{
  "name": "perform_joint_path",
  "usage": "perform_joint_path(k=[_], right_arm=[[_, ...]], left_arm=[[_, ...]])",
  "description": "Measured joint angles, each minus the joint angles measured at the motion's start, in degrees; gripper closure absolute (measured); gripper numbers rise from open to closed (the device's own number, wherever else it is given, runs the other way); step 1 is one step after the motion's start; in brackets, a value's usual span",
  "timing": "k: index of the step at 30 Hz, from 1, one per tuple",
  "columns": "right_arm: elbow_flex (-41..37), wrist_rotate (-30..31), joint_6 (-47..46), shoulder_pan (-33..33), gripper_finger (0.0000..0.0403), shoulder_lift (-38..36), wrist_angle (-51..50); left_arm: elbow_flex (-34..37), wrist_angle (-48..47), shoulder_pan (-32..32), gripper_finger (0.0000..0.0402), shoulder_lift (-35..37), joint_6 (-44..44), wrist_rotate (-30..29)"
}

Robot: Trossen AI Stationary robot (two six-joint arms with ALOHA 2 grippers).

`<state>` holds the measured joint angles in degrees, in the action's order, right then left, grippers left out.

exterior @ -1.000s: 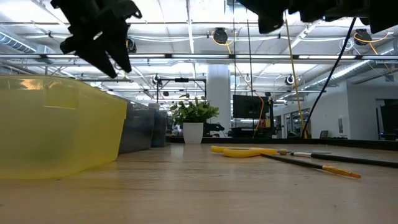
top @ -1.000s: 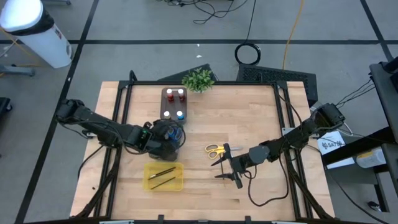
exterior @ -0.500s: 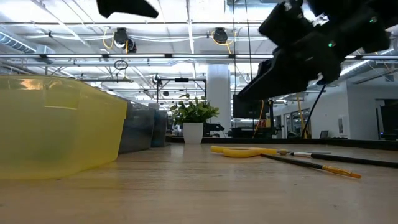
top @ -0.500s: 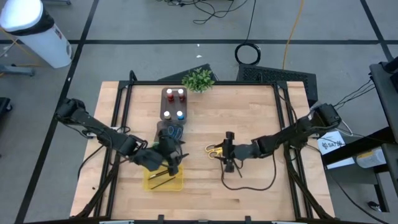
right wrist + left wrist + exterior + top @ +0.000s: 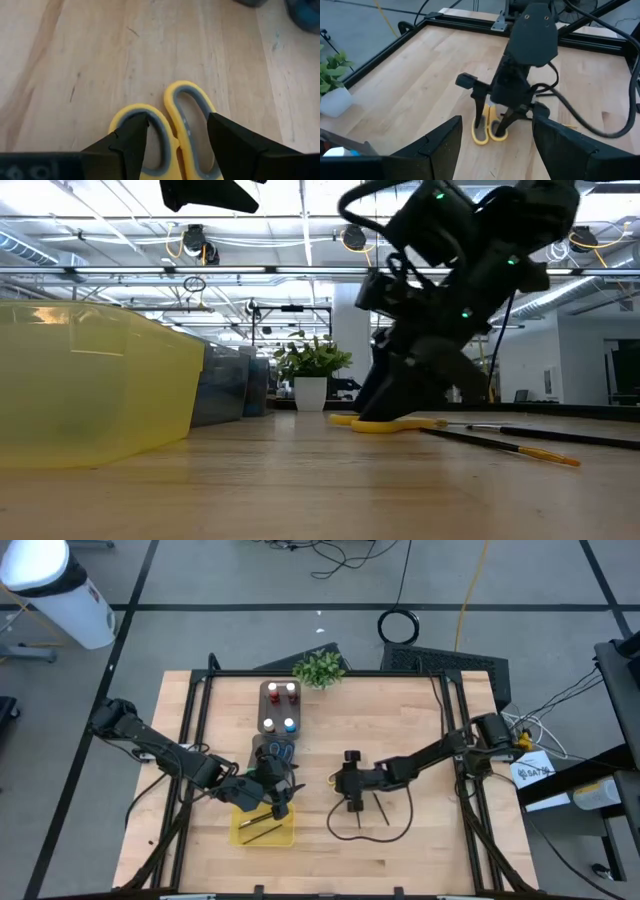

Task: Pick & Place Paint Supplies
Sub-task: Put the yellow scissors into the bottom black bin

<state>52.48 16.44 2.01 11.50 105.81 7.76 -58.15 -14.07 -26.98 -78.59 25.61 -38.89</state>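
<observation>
- High view: the right gripper sits low over the yellow-handled scissors mid-table, a thin dark brush lying just beside it. The left gripper hovers over the yellow tray, which holds two brushes. Paint bottles stand in the dark grey organiser tray nearer the potted plant.
- Low view: the right gripper is down at the scissors, which lie flat on the table; a brush lies beside them. A slip here could nudge that brush.
- Left wrist view: the left gripper's fingers stand apart with nothing between them. Beyond them, the right gripper has a finger at each side of the scissor handles.
- Right wrist view: the right gripper's jaws are open, straddling the yellow handle loops, not yet clamped. One fingertip overlaps a loop's rim; closing so could pinch one loop only, letting the scissors pivot, splay or skid away.
</observation>
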Motion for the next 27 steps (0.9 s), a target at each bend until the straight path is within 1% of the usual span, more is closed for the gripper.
perform_joint_path(k=[3, 5, 8, 12, 13, 15, 18, 22, 24, 27], right_arm=[[1.58, -0.09, -1.76, -1.01, 0.0210, 1.10, -3.15], [1.67, -1.54, -3.16, -1.73, 0.0223, 1.11, -4.64], [1.63, -5.60, -4.41, -3.05, 0.0261, 1.16, -8.36], [1.52, -8.32, -4.33, -4.32, 0.0331, 1.19, -11.89], [1.52, -8.80, -4.23, -4.63, 0.0342, 1.36, -12.34], [1.52, -9.49, -4.19, -5.17, 0.0343, 2.45, -12.34], [1.48, -8.88, -4.00, -5.45, 0.0343, 3.71, -12.35], [1.44, -6.56, -3.33, -5.48, 0.0343, 3.97, -10.65], [1.41, -5.66, -2.65, -5.03, 0.0343, 1.81, -8.85], [0.97, -5.87, -0.94, -4.31, 0.0344, -2.65, -5.99]], left_arm=[[0.00, -0.02, 0.00, 0.0149, 0.00, 0.06, 0.08], [0.00, -0.28, 0.00, 0.0149, 0.00, 0.14, 0.65], [0.00, -0.80, 0.00, 0.0148, 0.00, 0.19, 1.50], [0.00, -0.85, -0.02, 0.0149, 0.00, 0.19, 1.55], [0.00, -0.85, 0.02, 0.0149, 0.00, 0.19, 1.55], [0.00, -0.85, 0.01, 0.0149, 0.00, 0.19, 1.55], [0.00, -0.85, 0.02, 0.0149, 0.00, 0.19, 1.55], [0.00, -0.85, 0.02, 0.0149, 0.00, 0.17, 1.53], [0.00, -0.85, 0.01, 0.0149, 0.00, 0.17, 1.53], [0.00, -0.82, 0.01, 0.0149, 0.00, 0.15, 1.51]])
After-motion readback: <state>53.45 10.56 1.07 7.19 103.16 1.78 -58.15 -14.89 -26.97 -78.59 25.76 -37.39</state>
